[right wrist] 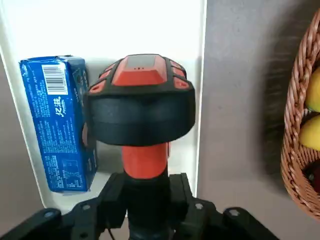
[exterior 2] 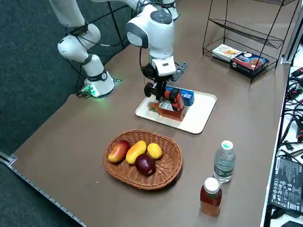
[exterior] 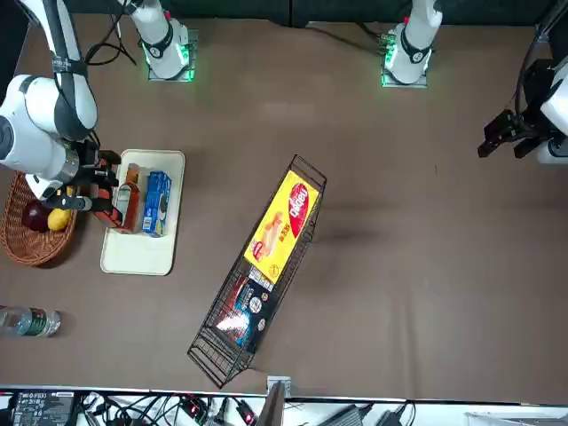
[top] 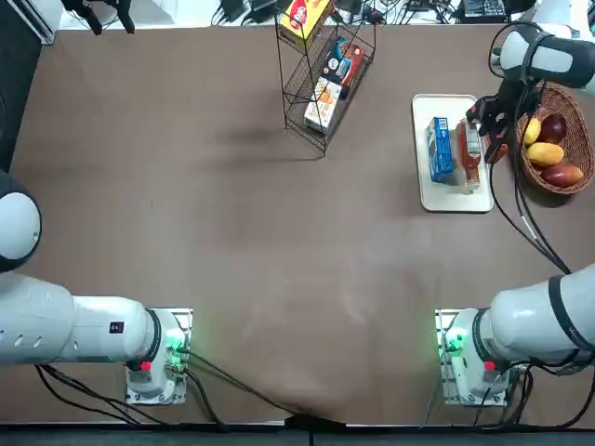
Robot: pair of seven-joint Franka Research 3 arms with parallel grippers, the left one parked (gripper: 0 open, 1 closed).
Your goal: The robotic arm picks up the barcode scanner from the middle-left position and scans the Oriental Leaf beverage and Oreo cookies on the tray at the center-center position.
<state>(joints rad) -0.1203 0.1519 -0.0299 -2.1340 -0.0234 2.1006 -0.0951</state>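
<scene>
My right gripper (right wrist: 150, 197) is shut on the handle of the barcode scanner (right wrist: 140, 107), a black head with an orange-red top. It holds the scanner just above the white tray (top: 437, 200), on the side toward the fruit basket. The blue Oreo cookies (right wrist: 57, 125) lie on the tray beside the scanner, barcode end showing. The Oriental Leaf beverage (exterior 2: 165, 111) lies on the tray right under the scanner (exterior 2: 175, 99) and is mostly hidden in the wrist view. From overhead, the gripper (top: 488, 125) hangs over the tray's basket-side edge, next to the Oreo cookies (top: 441, 149).
A wicker basket of fruit (top: 558, 149) sits close beside the tray, just past the gripper. A tilted wire rack (top: 325, 79) with snack boxes stands near the table's far middle. A clear bottle (exterior 2: 224, 161) and an orange-brown bottle (exterior 2: 210, 196) stand beyond the basket.
</scene>
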